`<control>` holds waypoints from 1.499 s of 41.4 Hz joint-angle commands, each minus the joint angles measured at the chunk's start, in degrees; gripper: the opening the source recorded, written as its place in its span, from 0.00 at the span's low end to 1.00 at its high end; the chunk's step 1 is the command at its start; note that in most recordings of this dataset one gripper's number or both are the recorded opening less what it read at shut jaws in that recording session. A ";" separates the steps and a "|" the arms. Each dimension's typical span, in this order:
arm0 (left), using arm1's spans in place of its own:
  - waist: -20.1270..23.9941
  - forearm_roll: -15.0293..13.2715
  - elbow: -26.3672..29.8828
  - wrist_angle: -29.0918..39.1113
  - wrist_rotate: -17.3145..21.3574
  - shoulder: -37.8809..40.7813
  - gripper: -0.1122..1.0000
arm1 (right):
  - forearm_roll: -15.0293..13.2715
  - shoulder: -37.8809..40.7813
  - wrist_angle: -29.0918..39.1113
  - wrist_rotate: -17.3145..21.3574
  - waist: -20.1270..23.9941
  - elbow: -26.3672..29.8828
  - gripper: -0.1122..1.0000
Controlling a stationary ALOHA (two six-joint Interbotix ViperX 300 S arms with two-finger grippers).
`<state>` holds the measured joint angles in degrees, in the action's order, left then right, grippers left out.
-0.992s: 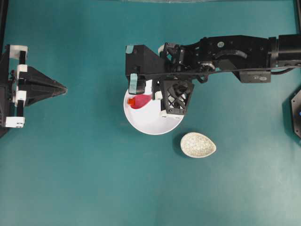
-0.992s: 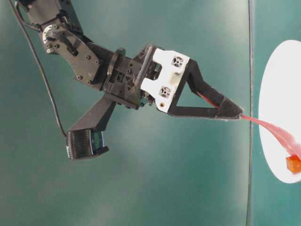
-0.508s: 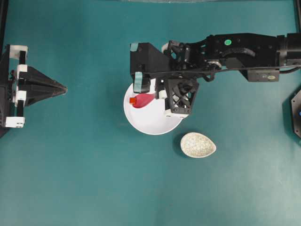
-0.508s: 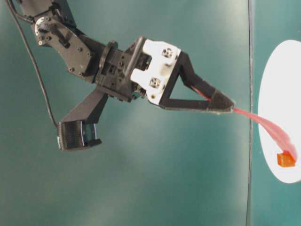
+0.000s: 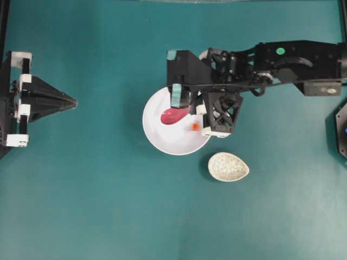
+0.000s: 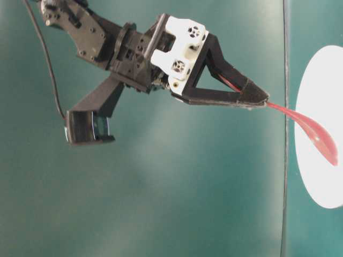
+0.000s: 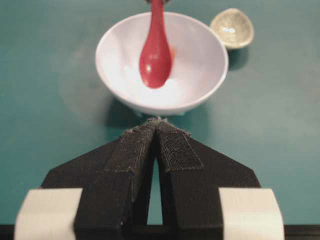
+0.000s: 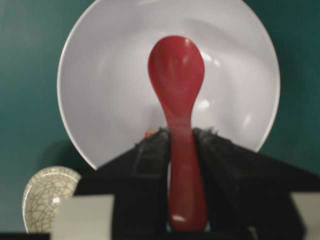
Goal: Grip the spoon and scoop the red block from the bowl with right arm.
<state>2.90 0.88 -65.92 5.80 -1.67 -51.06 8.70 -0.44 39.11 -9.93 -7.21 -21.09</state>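
Spoon raised empty over the bowl, block lying loose inside

Left gripper [image 5: 70,102] rests closed, well left of the bowl [image 5: 157,142]; above it the right gripper [image 8: 180,137] clamps the spoon [image 5: 173,115] handle, scoop empty; red block [image 5: 195,126] sits near the bowl's right rim

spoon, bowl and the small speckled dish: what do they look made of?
Spoon: glossy red-pink, likely plastic or glazed ceramic; sharp highlights on scoop and handle. Bowl: smooth plain white, soft sheen, melamine or ceramic, can't tell which. Speckled dish: beige with a fine crackle pattern, looks like crackle-glazed ceramic.
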 commanded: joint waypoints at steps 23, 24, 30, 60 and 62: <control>0.18 0.09 0.79 -0.18 0.00 0.35 0.10 | 0.18 -4.39 6.24 0.09 0.09 -0.53 0.32; 0.18 0.09 0.79 -0.18 0.00 0.35 0.10 | 0.18 -4.22 6.42 0.18 0.09 -0.62 0.32; 0.18 0.18 0.79 -0.26 0.00 0.35 0.10 | 0.44 -2.90 7.56 0.79 0.09 -0.79 0.32; 0.18 0.09 0.79 -0.18 0.09 0.35 0.10 | 0.62 -1.49 13.01 2.72 0.09 0.00 0.32; 0.18 0.09 0.79 -0.18 0.09 0.35 0.10 | 0.70 -1.05 12.92 2.64 0.09 0.53 0.32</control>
<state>2.90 0.88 -65.92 5.80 -1.67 -51.06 9.14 -1.32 52.12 -7.29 -7.21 -22.50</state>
